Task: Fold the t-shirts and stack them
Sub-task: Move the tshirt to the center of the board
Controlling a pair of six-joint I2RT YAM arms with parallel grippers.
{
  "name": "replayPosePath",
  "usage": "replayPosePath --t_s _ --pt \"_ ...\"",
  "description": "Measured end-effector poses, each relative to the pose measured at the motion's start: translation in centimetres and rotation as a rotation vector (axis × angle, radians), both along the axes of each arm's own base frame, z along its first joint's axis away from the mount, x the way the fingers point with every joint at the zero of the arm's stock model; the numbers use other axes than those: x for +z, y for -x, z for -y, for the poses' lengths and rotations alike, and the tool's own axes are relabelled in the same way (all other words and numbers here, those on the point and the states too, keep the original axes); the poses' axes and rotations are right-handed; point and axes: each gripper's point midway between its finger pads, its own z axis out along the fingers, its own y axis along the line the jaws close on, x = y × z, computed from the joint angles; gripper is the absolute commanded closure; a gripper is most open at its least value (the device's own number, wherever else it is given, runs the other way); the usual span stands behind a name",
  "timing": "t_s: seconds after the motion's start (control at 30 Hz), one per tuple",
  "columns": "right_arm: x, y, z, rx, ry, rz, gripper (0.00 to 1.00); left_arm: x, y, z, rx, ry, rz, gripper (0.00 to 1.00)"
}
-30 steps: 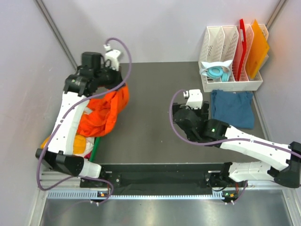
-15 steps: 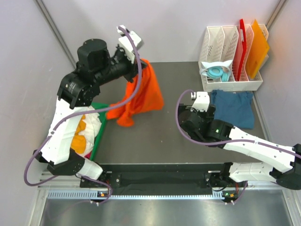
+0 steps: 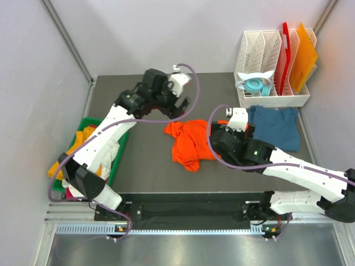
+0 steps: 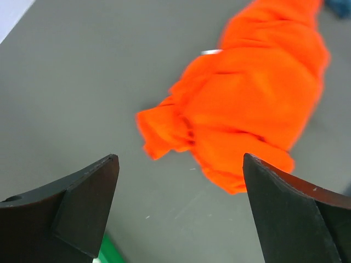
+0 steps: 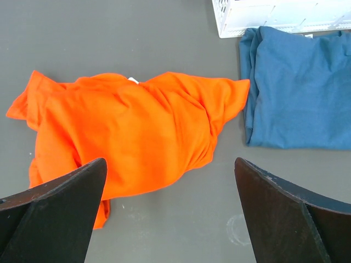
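Orange t-shirt (image 3: 188, 145) lies crumpled on dark grey table (image 3: 145, 162), pale walls (image 3: 211, 33) around

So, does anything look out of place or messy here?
The orange t-shirt lies crumpled in a heap mid-table, neither flat nor folded, right beside the neatly folded teal-blue t-shirt. Nothing else stands out.

We see the orange t-shirt (image 3: 188, 145) as soft, matt cloth, rumpled and creased; the dark teal-blue t-shirt (image 3: 274, 127) is the same matt cloth, lying smoother. The table (image 3: 150, 166) looks matt, dark grey and faintly marked. The white rack (image 3: 277, 101) is slotted plastic, and the red board (image 3: 286, 44) and orange board (image 3: 305, 55) in it look stiff and smooth
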Motion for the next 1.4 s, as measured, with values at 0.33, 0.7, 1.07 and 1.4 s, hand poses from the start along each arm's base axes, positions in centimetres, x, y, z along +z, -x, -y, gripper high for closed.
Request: replayPosePath --t_s 0.33,0.7,1.07,1.4 --pt "-0.6 -0.5 -1.4 0.010 0.024 -0.022 0.00 -5.9 -2.2 -15.9 0.422 -0.024 -0.048 1.00" --pt "-1.4 -0.5 -1.9 0.009 0.022 -0.041 0.00 -17.0 1.9 -15.6 0.360 -0.074 -0.429 1.00" --pt "-0.5 -0.2 -1.2 -0.003 -0.029 -0.028 0.00 -23.7 1.7 -21.0 0.538 -0.083 -0.674 1.00" --pt "-0.4 -0.1 -1.0 -0.005 -0.026 -0.026 0.00 -25.2 1.3 -23.9 0.663 -0.152 -0.675 1.00"
